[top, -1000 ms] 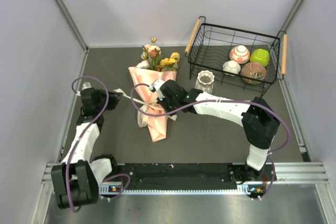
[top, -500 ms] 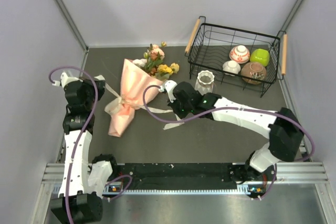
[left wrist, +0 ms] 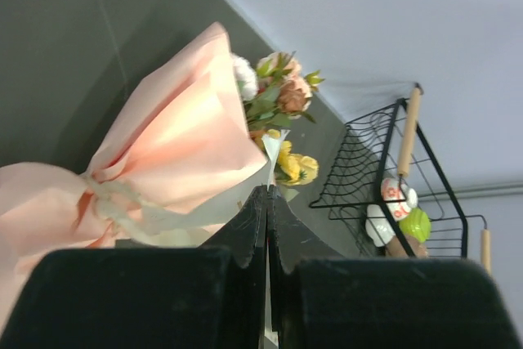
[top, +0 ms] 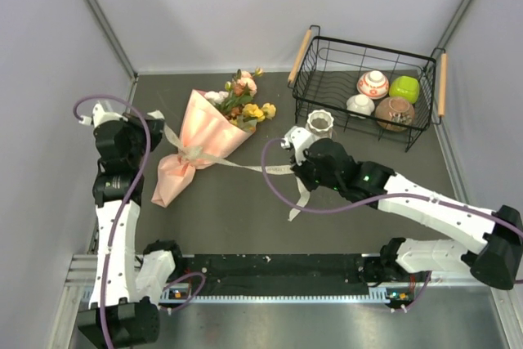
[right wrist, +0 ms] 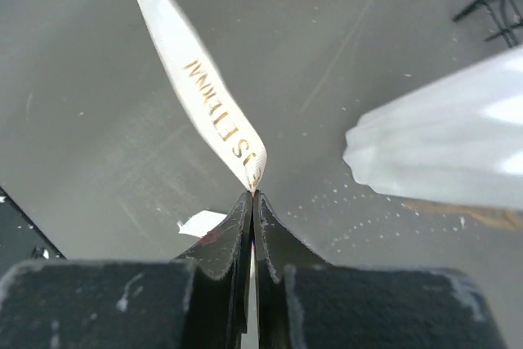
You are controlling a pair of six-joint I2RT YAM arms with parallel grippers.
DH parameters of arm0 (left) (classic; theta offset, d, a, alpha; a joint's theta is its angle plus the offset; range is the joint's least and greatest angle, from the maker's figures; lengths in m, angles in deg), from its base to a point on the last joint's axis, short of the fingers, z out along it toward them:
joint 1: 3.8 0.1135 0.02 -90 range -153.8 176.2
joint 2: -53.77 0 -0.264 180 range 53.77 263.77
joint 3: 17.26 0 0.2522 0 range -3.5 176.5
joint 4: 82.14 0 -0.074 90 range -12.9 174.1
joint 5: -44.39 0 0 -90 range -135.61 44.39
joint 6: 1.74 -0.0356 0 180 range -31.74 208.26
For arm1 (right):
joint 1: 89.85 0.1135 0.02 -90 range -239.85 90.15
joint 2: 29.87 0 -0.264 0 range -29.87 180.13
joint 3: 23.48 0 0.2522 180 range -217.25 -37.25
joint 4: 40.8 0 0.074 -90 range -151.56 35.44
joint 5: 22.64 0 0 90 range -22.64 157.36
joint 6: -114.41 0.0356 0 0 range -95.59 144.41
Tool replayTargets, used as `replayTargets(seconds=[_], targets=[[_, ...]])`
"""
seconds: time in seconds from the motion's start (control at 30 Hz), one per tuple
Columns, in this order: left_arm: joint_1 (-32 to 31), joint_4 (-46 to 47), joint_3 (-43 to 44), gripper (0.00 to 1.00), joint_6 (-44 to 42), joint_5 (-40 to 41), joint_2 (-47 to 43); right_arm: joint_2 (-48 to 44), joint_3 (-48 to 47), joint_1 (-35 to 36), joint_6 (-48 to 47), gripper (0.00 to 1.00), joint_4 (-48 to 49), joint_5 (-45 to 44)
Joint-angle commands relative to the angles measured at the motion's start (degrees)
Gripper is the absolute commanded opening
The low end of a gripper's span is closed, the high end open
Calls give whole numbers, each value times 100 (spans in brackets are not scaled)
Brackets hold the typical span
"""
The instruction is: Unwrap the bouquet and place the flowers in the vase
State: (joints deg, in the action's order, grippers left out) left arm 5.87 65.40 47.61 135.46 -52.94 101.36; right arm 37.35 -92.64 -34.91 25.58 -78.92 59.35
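Basket [top: 368,79] sits back right. Bouquet [top: 204,132] lies on table [top: 245,218] left of centre, flowers [top: 245,100] toward back wall, paper wrap [top: 173,179] on. Vase [top: 319,123] is upright just behind my R gripper [right wrist: 252,198]. Ribbon [top: 245,167] runs from knot [top: 192,153] to R jaws. L gripper [left wrist: 267,194] and R are both closed, each pinching a ribbon tail. Looks like the untie step. Pull tails apart low, level, slow, so bow slips w/o dragging bouquet or clipping vase. Can't tell if knot is loose. Stems are hidden in wrap. L tail is plainly visible at tips.
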Motion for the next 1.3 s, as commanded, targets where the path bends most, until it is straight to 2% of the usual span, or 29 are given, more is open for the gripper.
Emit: replayTargets(seconds=[0.0,0.13,0.37,0.47,0.63,0.87,1.03,1.1,1.13,1.2,1.23,1.27], targets=[[17,174,566,0,-106,-427,31,-630,353,-18,85,0,-34,-701],[26,77,934,0,-18,-471,57,-1017,608,-18,191,0,-60,-965],[26,-397,1752,0,-543,214,39,-1606,890,-18,278,0,-192,-1430],[26,-722,2121,0,-939,679,13,-1905,996,-18,296,0,-227,-1817],[17,-1346,2596,0,-1537,1996,145,-2336,1101,-36,305,0,-253,-2222],[17,-1856,2869,0,-2074,3464,329,-2679,1198,-27,366,0,-271,-2293],[26,-2208,3063,2,-2101,3932,567,-2688,1268,-27,612,0,-280,-2135],[35,-2234,2940,10,-2092,3976,576,-2697,1303,-27,691,0,-289,-2143],[26,-2261,2887,26,-2075,3959,567,-2705,1303,-18,700,0,-289,-2143],[26,-2261,2756,53,-2127,3854,576,-2732,1303,-27,718,0,-289,-2152],[26,-2252,2720,83,-2179,3784,576,-2749,1303,-18,727,0,-297,-2169],[35,-2261,2702,86,-2215,3653,576,-2749,1286,-27,727,0,-289,-2170]])
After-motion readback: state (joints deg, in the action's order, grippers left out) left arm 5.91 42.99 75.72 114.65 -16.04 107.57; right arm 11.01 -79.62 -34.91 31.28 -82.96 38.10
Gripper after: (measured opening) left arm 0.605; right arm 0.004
